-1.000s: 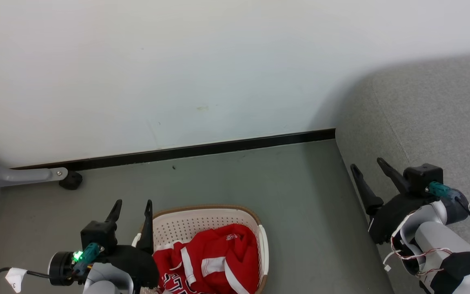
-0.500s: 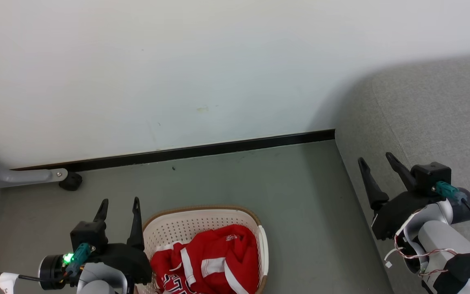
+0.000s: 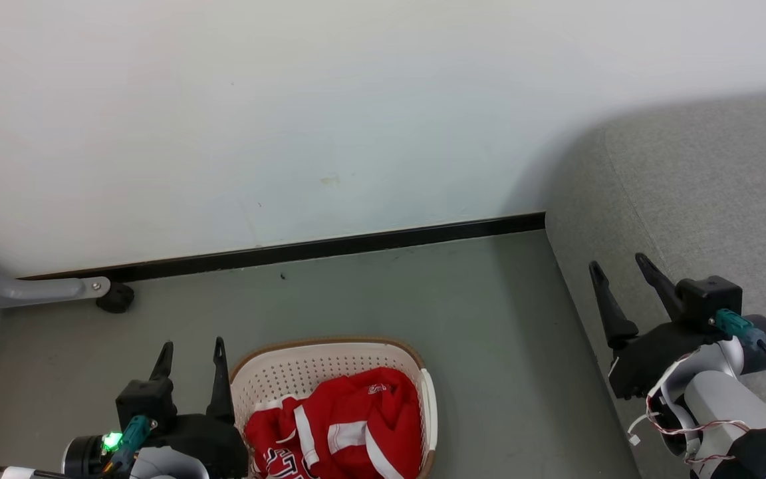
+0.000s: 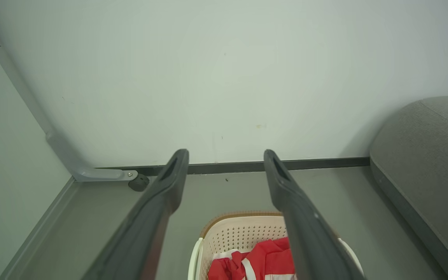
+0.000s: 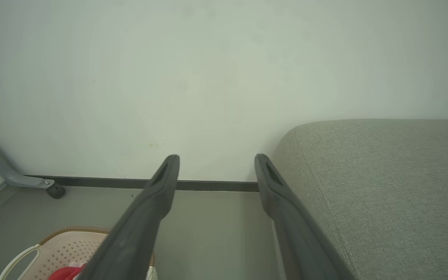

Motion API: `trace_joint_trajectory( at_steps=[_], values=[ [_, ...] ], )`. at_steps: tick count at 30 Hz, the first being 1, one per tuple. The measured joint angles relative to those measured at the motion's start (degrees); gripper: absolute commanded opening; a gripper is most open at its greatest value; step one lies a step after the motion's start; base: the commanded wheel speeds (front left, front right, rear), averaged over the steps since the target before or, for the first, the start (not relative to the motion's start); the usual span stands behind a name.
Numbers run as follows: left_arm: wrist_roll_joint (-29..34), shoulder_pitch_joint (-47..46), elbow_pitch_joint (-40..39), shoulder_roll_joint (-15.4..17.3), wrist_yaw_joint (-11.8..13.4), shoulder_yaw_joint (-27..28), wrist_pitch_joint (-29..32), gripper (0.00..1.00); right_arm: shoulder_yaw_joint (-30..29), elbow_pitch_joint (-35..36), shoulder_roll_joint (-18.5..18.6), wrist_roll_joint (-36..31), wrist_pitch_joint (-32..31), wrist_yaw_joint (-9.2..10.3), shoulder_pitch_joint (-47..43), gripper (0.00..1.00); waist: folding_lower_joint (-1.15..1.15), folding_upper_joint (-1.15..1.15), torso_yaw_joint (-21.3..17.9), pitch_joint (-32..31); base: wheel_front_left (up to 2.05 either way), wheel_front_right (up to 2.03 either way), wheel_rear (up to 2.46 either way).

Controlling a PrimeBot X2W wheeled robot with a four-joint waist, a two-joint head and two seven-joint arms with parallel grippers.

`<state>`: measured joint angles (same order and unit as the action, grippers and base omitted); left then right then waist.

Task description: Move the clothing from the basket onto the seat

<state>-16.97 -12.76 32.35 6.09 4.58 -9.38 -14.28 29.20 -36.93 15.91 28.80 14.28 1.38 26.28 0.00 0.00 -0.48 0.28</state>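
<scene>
the left jaws stand open, their two dark fingers [image 4: 161,202] spread apart with nothing between them, tips pointing toward the wall [image 3: 356,100]. in the head view they sit at the lower left, just beside the left side of the basket [image 3: 303,379]; whether the nearer finger touches the rim cannot be told. a green light [image 3: 112,440] glows on the wrist behind them. in the left wrist view the basket lies below, and the gap between the fingers frames its far end.

the right jaws are open too and empty, fingers [image 3: 606,299] angled up and to the left. they hang at the lower right of the head view, over the seat's [image 3: 702,193] left side. in the right wrist view one finger crosses the seat's edge and the other crosses the floor [image 3: 423,299].

the clothing [image 3: 350,426] is in the basket: a crumpled red heap with white stripe trim, filling the near part and leaving the perforated far wall bare. part of some dark lettering shows at the bottom edge. the basket stands on the grey-green floor, well apart from the seat, with open floor between them.

beyond, a black baseboard [image 3: 356,243] runs along the foot of the pale wall up to the seat. at far left a grey metal leg [image 3: 44,287] ends in a black foot [image 3: 115,296] on the floor.
</scene>
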Motion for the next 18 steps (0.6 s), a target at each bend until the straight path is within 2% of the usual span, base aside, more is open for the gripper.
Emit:
trace_joint_trajectory(
  at_steps=[18],
  values=[
    [1.0, 1.3, -1.2, -1.1, -0.1, 0.9, 0.0, 1.00, -2.6, 5.4, 0.5, -2.7, 0.0, 0.14, -1.2, 1.00, 0.01, -0.01, -0.1, 1.8, 0.00, 0.00, 0.00]
  ],
)
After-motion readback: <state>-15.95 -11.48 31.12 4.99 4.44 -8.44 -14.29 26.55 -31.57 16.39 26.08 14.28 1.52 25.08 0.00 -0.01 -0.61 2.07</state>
